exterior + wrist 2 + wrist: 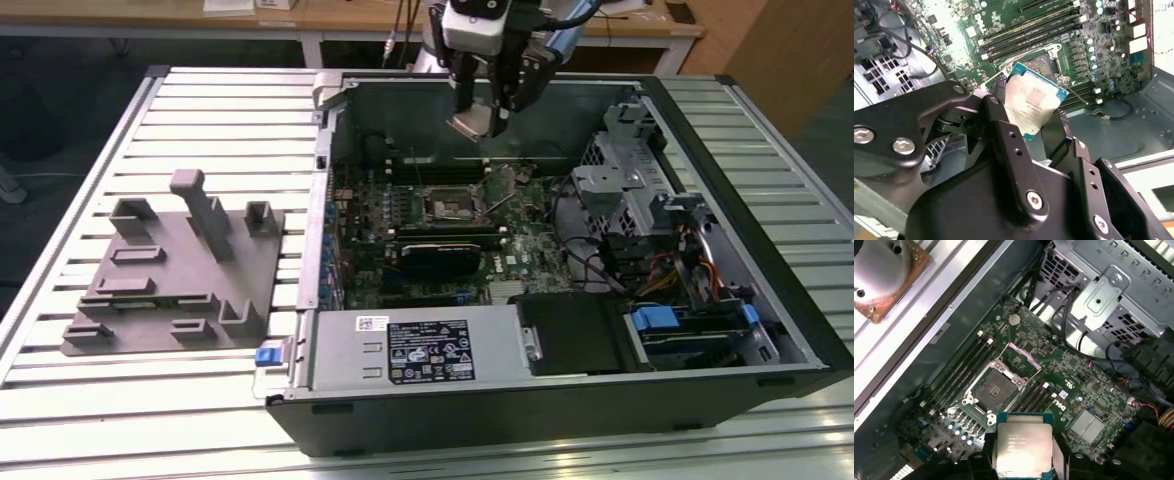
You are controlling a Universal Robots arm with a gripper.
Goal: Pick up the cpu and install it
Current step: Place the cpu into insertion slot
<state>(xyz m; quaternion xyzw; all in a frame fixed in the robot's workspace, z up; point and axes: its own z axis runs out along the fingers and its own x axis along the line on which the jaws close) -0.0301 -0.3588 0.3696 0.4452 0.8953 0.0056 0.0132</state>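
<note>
Hand [483,110] pinches cpu [1031,101] by its edges, in the air above the open case [534,415], over the socket [995,389] but well apart from it. Cpu looks tilted in the grip. Risks: it lands skewed or misrotated and bends pins; thin edge grip slips and it drops onto the board [1079,385].

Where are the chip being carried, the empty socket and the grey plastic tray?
cpu [1022,449], first wrist view, centre of its silver top.
empty socket [995,390], first wrist view, its dark middle.
grey tray [174,275], exterior view, flat base.
</note>
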